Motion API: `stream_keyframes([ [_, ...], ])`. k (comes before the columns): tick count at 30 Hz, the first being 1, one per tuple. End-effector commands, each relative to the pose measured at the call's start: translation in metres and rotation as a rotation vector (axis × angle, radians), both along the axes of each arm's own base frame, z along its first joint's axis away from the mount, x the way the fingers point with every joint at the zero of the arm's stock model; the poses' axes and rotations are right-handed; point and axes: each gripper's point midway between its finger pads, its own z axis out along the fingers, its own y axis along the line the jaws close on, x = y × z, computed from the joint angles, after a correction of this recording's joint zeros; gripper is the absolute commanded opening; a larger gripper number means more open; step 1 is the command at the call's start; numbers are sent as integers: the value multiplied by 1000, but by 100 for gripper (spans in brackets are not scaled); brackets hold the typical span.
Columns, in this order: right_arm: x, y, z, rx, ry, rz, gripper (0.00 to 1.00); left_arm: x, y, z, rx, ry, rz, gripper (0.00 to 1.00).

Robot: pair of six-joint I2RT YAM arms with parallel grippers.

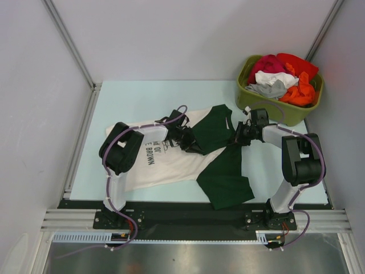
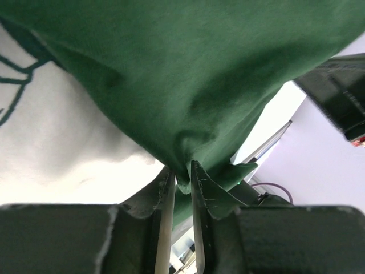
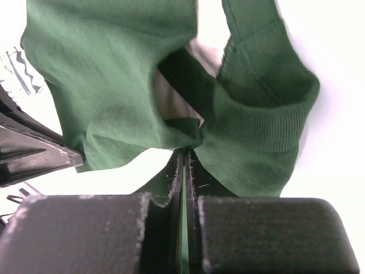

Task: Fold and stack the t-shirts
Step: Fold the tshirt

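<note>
Pale-blue table (image 1: 142, 97) centre holds the cream-white t-shirt (image 1: 171, 165) with dark green sleeves and collar — limp, light cloth — with left gripper (image 1: 193, 145) and right gripper (image 1: 237, 138) both clamped on its shoulder edges, the sound hold.

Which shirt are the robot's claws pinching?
The white lettered t-shirt with dark green sleeves; left gripper and right gripper both pinch it.

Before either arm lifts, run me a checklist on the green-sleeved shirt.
1. Left hand pinching a fold of the green-sleeved t-shirt: ok.
2. Right hand shut on green cloth beside the ribbed collar: ok.
3. White body of the t-shirt free of both grips: cannot tell; the green cloth joins it.
4. Green-sleeved t-shirt spread flat: not ok, bunched between the hands.
5. Tub clear of the right hand: cannot tell.
</note>
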Motion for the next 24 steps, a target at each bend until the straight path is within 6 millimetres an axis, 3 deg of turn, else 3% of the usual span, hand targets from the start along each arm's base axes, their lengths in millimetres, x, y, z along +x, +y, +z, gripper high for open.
stream_keyframes([
  [1,1,5,31,25,-28,6,0,8,-15,33,-70,-50,-15,22],
  [5,-12,5,47,50,36,12,0,2,-11,35,-62,-45,-21,18],
  [9,-23,1,56,64,81,1,0,-5,-6,33,-46,-34,-35,0],
  [17,-57,11,56,178,238,7,0,-9,13,37,7,-25,-26,0],
  [24,-65,15,54,210,275,-18,0,-11,21,42,44,-23,-53,0],
])
